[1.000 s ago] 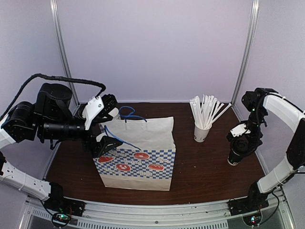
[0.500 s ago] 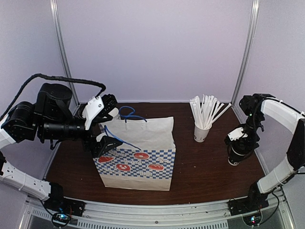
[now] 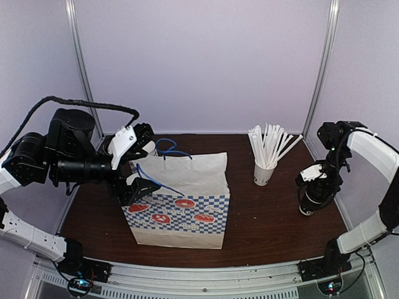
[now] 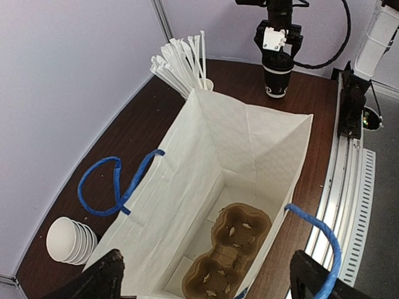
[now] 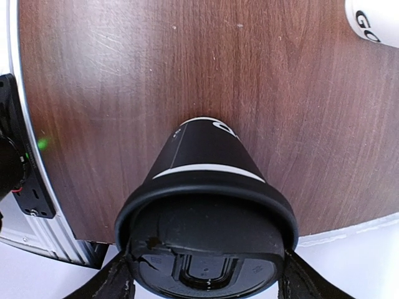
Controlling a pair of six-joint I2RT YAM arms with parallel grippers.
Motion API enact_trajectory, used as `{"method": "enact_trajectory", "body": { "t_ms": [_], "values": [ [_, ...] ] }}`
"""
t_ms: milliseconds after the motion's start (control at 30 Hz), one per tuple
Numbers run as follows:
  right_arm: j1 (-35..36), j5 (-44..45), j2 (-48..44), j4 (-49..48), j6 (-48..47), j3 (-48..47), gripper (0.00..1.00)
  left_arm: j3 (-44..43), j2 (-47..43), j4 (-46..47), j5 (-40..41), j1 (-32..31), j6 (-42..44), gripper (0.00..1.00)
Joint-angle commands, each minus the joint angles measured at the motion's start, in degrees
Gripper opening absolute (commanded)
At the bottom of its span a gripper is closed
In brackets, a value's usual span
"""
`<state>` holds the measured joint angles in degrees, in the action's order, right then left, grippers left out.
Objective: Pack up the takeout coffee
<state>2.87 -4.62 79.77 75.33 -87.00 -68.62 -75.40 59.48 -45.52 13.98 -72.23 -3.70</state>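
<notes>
Locate the takeout coffee (image 3: 308, 205) upright on the tabletop (image 3: 268, 227) near the right edge, right of the white cup of white sticks (image 3: 265, 169) and well apart from the checkered paper bag (image 3: 181, 202). Note the right pincer (image 3: 310, 192) positioned over the black lid, partly open, one finger at each side of the rim; cannot tell whether the fingers press the lid. Note the left pincer (image 3: 132, 167) spread wide across the bag's left end, one finger behind the mouth, one in front; contact with the paper not discernible. See the bag upright, mouth open, with a brown cardboard cup carrier (image 4: 232, 249) flat on its floor. Find a stack of lidless cups (image 4: 70, 240) behind the bag.
</notes>
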Motion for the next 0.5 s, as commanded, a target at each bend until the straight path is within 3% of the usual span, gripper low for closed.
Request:
{"method": "enact_trajectory", "body": {
  "t_ms": [0, 200, 467],
  "values": [
    [0.9, -3.2, -5.0, 5.3, 4.3, -1.6, 0.72, -3.5, 0.6, -0.2, 1.8, -0.2, 1.6, 0.94],
    [6.4, -9.0, -10.7, 9.4, 13.9, -4.9, 0.7, -10.0, 1.5, -7.8, 6.8, 1.1, 6.8, 0.98],
    [15.9, -12.8, -14.6, 9.4, 24.0, -6.3, 0.71, -12.6, 3.9, -13.9, -4.2, 14.2, 11.2, 0.98]
  ]
}}
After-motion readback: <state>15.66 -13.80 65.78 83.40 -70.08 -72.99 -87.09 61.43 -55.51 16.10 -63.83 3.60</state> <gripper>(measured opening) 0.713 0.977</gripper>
